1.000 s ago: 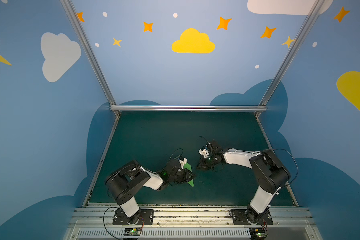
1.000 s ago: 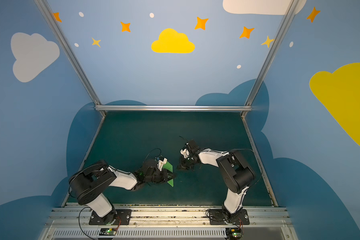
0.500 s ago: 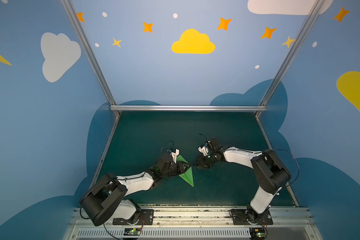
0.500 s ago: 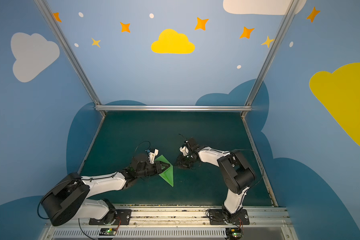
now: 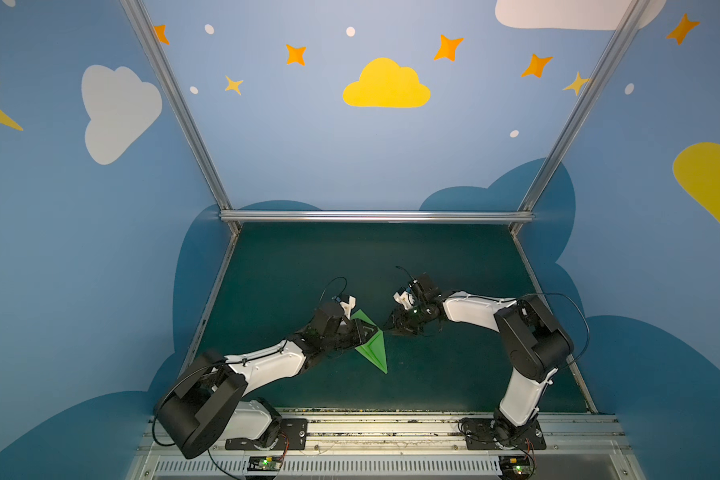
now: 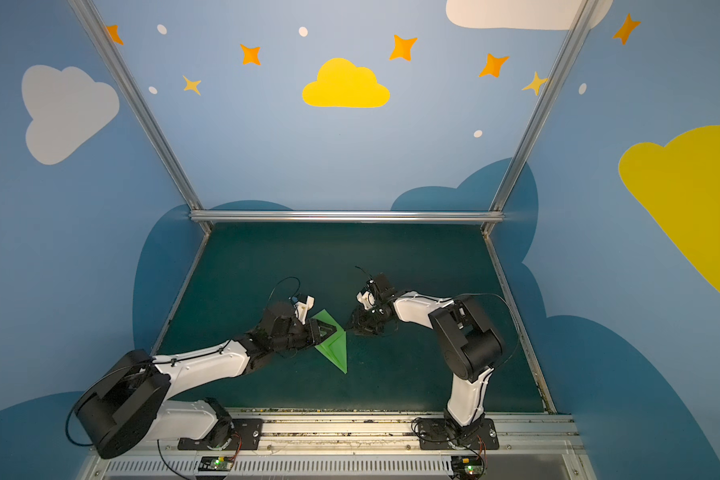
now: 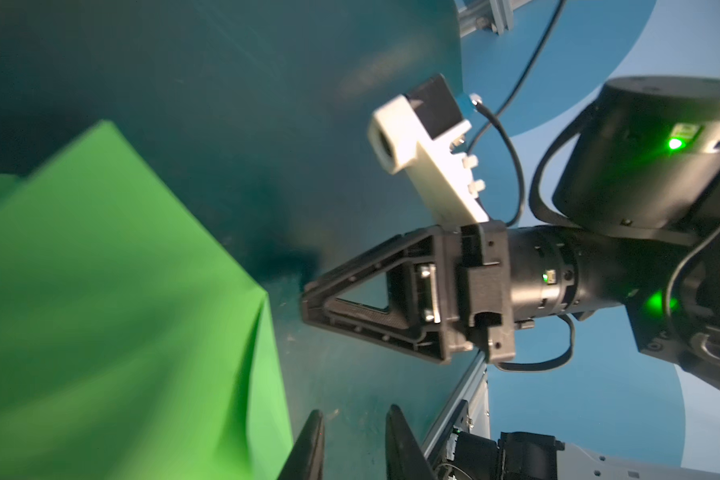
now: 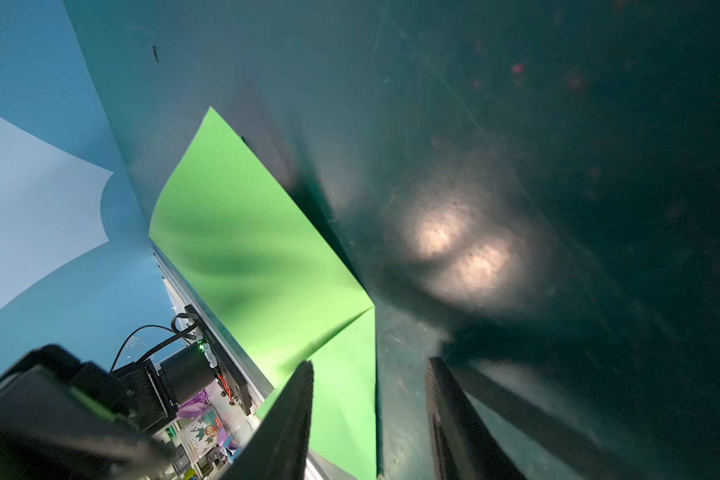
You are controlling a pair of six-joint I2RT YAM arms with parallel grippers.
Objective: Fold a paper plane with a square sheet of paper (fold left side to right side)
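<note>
On mat [image 5: 350, 257], paper plane [image 5: 375, 353] nose toward the rail [image 5: 371, 428]; left pincer [image 7: 354, 411], right pincer [image 8: 368, 361] parted.

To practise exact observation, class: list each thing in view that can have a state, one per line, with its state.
paper: folded to a creased pointed triangle, resting on the mat.
left gripper: slightly open, nothing between its fingers, over the paper.
right gripper: open, gripping nothing, at the paper's corner.

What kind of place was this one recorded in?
Probably a purpose-built robot recording booth: a left arm and right arm bolted to a front rail, a dark teal mat, and blue walls painted with clouds and stars.
</note>
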